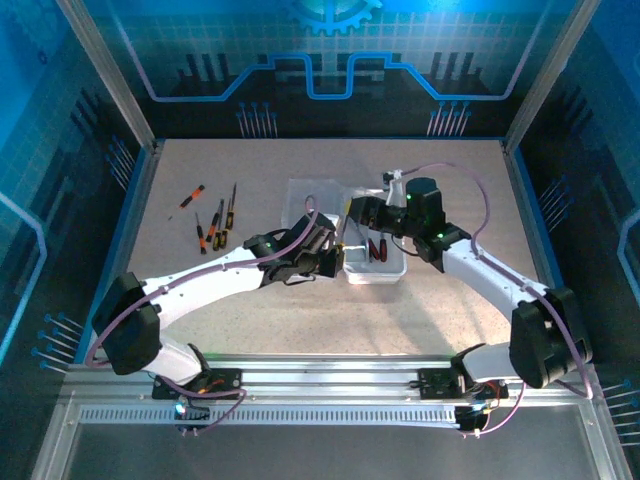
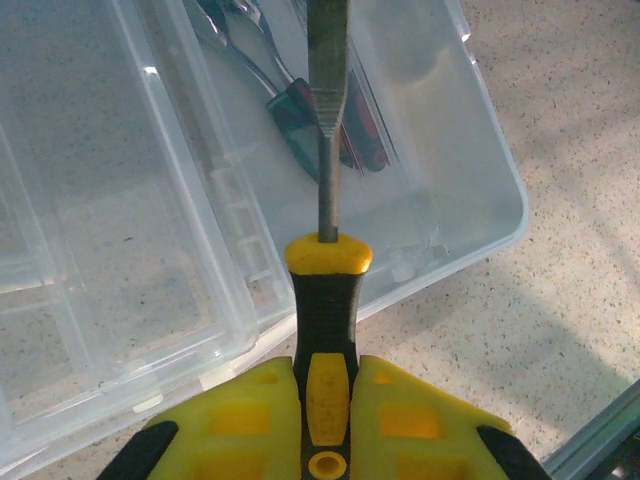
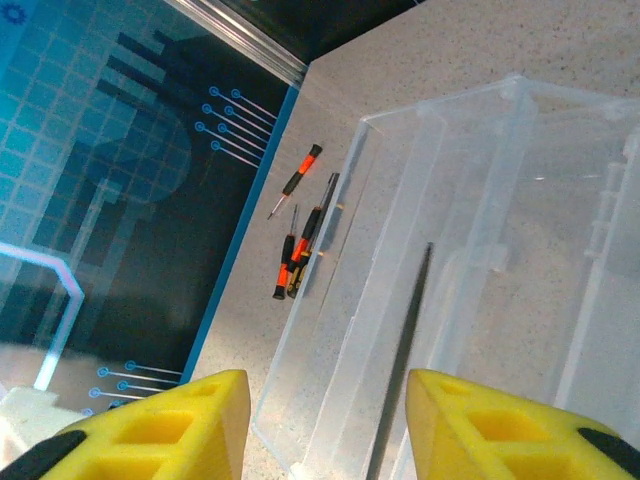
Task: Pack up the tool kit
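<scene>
Near the centre of the top view, a clear rectangular hinged plastic case (image 1: 372, 272) lying open on the speckled beige table (image 1: 450, 320), flat lid half toward the upper left, deeper half toward the lower right. Inside the deeper half, pliers with red and dark handles (image 1: 377, 250). Left gripper (image 2: 328, 420) closed firmly on a screwdriver with yellow and black handle (image 2: 327, 300), yellow pads (image 2: 235, 425) pressing on both sides of the handle at the bottom of the left wrist view, metal shaft pointing up the frame over the deeper half. Right gripper (image 3: 325, 430) spread wide and gripping nothing, close over the case, at the bottom of the right wrist view. Five small screwdrivers with orange and black or yellow and black handles (image 1: 213, 222) lying loose on the table at the upper left of the top view, well apart from the case
</scene>
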